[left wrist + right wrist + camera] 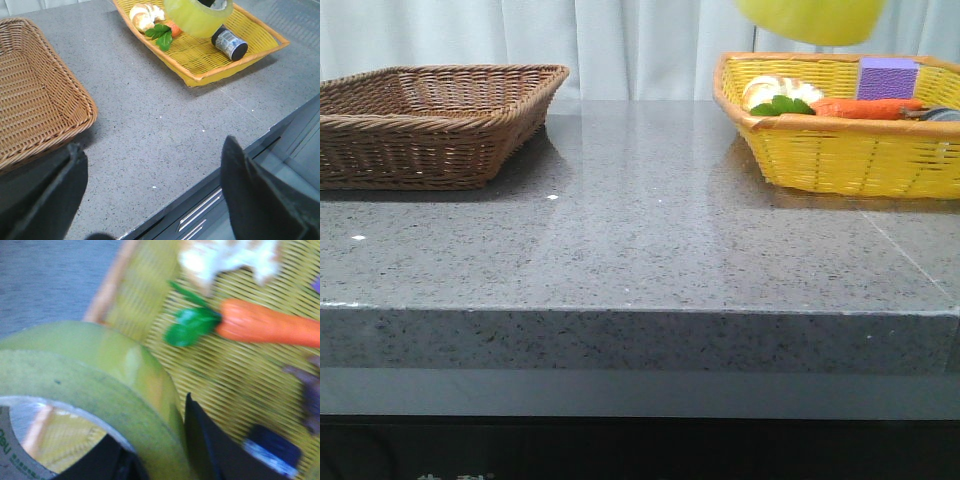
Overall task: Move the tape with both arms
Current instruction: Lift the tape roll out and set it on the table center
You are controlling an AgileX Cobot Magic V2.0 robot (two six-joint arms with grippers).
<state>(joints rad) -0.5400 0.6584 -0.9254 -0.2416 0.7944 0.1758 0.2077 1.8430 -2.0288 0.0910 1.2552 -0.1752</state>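
Observation:
The tape (810, 20), a wide translucent yellow roll, hangs above the yellow basket (840, 165), cut off by the top edge of the front view. In the right wrist view my right gripper (150, 435) is shut on the tape's (100, 375) wall, one finger inside the white core and one outside. The left wrist view shows the tape (197, 17) lifted over the yellow basket (200, 77). My left gripper (152, 147) is open and holds nothing. It hovers over the table's front edge, far from the tape. Neither arm shows in the front view.
The yellow basket holds a carrot (865, 107) with green leaves, a bread piece (780, 92), a purple block (887, 77) and a black can (229, 43). A brown wicker basket (430, 130) stands at the back left. Grey stone table (640, 240) lies between them.

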